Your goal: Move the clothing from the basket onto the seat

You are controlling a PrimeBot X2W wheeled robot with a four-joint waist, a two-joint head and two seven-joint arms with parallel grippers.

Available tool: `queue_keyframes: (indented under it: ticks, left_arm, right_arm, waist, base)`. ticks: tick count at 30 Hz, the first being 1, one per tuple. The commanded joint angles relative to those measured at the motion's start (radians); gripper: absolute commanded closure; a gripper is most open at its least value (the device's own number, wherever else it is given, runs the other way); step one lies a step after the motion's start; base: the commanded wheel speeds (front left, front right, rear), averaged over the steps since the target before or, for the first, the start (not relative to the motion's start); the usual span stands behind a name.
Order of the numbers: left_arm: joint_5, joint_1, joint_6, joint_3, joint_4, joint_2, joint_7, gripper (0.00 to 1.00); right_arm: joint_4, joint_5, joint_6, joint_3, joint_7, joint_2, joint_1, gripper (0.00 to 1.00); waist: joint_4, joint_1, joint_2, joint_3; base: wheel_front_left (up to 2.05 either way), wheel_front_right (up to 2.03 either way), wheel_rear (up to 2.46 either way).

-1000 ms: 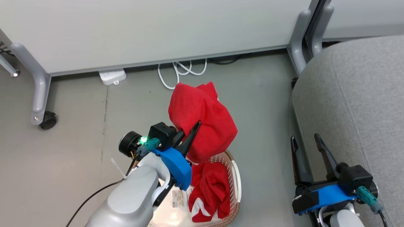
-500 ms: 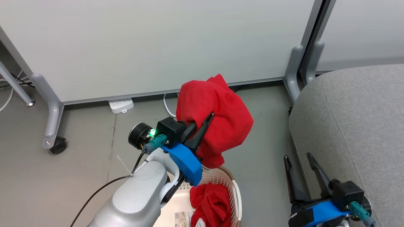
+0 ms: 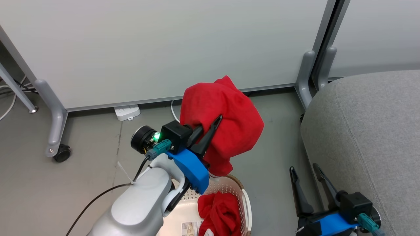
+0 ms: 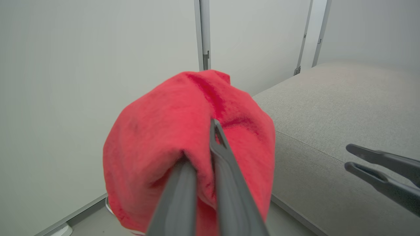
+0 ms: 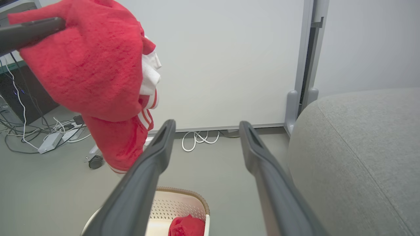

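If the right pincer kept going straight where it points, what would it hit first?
Probably the white panel, low down above the coiled cable; the right pincer would pass beside the seat, though depth is unclear.

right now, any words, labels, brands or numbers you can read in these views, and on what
None can be read.
A printed label sits on the floor of the basket, but its print is too small and blurred to make out.
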Motion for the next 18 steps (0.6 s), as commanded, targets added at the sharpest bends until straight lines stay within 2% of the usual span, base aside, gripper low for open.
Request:
queue_keyframes:
  ticks: [1, 8, 18]
  left_arm:
    - [-0.002, 0.013, 0.006, -0.001, -0.008, 0.007, -0.001, 1.0]
    - [-0.004, 0.006, 0.015, -0.005, -0.036, 0.018, 0.011, 1.0]
    - [0.001, -0.013, 0.02, -0.019, -0.064, 0.014, 0.015, 1.0]
  right_arm:
    - [-0.002, -0.006, -0.001, 0.006, 0.0, -0.002, -0.006, 0.0]
    - [0.011, -0.025, -0.001, 0.069, 0.0, -0.01, -0.076, 0.0]
    - [0.062, 0.011, -0.001, 0.198, 0.0, -0.064, -0.238, 0.0]
  waist:
    - [0.0, 0.0, 0.0, 0.001]
    - [0.005, 0.0, 0.0, 0.014]
    - [0.024, 0.0, 0.0, 0.044]
  base:
    - [0.0, 0.0, 0.0]
    - [0.0, 0.0, 0.0]
    - [0.0, 0.0, 0.0]
